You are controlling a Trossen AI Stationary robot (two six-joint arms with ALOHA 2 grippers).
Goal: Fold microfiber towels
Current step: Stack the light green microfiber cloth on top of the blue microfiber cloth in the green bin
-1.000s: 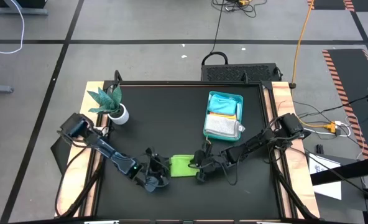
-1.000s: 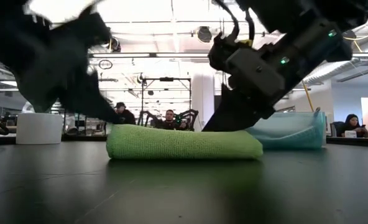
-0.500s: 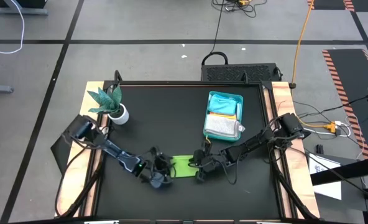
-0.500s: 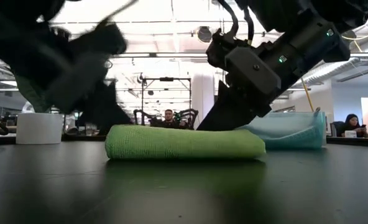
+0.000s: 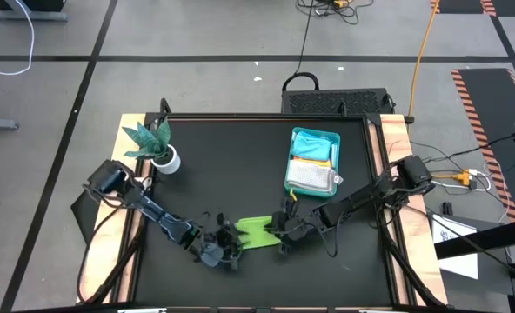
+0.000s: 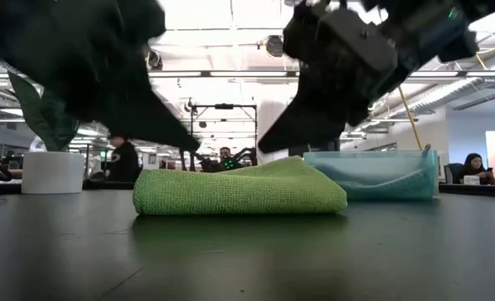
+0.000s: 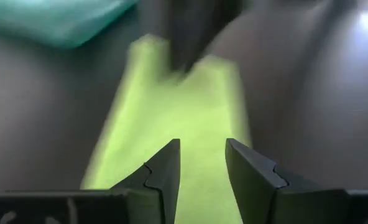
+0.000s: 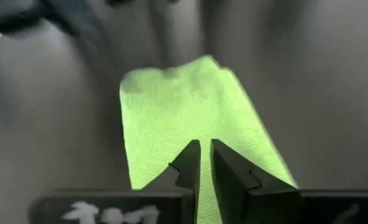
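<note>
Towel, lime green microfiber [image 5: 256, 231], lies folded flat on the black counter [image 5: 231, 165] toward its 6 o'clock edge. At its 9 o'clock end sits the left pincer [image 7: 201, 163], fingers parted above the cloth, gripping nothing. At its 3 o'clock end the right pincer [image 8: 204, 163] shows only a narrow slit between fingers, nothing caught there.

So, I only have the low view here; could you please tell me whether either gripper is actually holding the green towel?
Observer: Neither seems to be. The left gripper is open above the lime green towel.
Operator: And the right one, please?
Observer: The right gripper has only a narrow gap, with no cloth visible in it.
Operator: What is inside the tray behind?
Observer: The teal tray holds folded towels, a white-grey one uppermost.
</note>
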